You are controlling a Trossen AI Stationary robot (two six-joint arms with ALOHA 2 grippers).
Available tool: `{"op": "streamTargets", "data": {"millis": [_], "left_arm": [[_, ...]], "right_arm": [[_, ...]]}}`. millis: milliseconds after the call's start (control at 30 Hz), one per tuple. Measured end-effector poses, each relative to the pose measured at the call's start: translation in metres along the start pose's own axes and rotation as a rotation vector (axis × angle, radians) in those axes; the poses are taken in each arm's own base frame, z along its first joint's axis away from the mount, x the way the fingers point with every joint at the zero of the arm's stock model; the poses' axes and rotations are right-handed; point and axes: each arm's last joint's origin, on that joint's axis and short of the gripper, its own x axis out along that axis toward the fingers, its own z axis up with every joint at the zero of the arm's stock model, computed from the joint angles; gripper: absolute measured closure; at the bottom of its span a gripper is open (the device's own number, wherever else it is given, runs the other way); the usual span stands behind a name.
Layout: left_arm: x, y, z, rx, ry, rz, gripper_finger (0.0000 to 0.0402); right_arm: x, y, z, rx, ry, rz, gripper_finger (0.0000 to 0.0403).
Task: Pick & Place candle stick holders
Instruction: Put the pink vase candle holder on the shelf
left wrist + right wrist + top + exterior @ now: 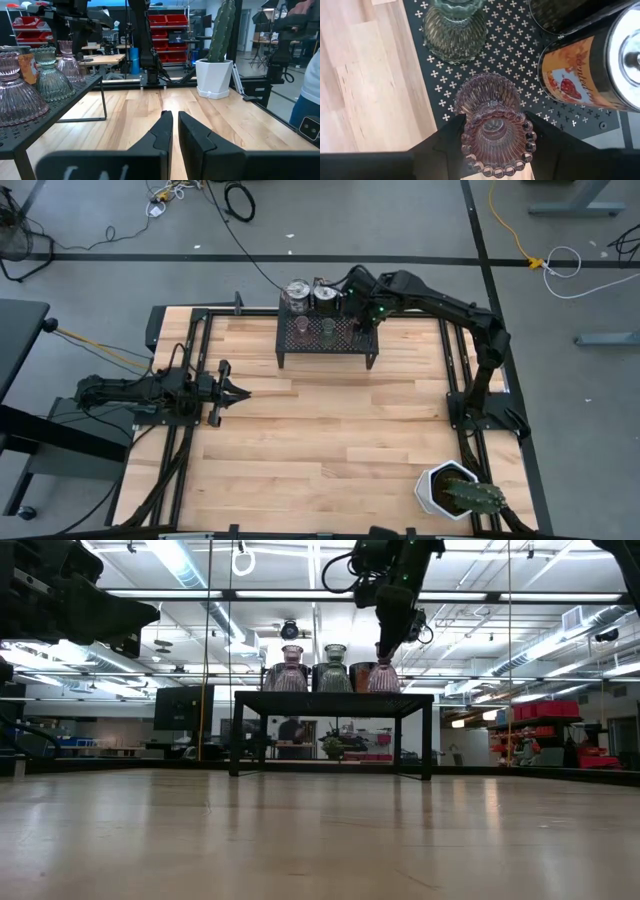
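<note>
Black mesh rack (pixel 530 95) — right tool (pixel 495 132) grips pink holder (pixel 495 125); can label unreadable.

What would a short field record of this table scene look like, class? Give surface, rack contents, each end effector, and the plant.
surface: wooden table
rack: black mesh rack holding glass and metallic holders
right end effector: above the rack, fingers around the pink glass holder
left end effector: shut, empty, over the table's left side
neighbour: green glass holder beside the pink one
plant: cactus in white pot, near right corner

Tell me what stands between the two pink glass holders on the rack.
The olive-green glass holder stands between the pink holder and the pink holder that the right gripper grips, shown in the low view.
</note>
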Motion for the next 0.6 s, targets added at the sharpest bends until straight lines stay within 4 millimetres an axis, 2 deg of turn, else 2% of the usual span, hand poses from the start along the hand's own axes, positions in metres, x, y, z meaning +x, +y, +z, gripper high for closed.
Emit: {"op": "streamTargets", "data": {"millis": [600], "left_arm": [[0.0,0.0,0.0,0.0,0.0,0.0,0.0367]], "right_arm": [[0.0067,-0.005,0.0015,0.027,-0.007,0.047,0.0236]]}}
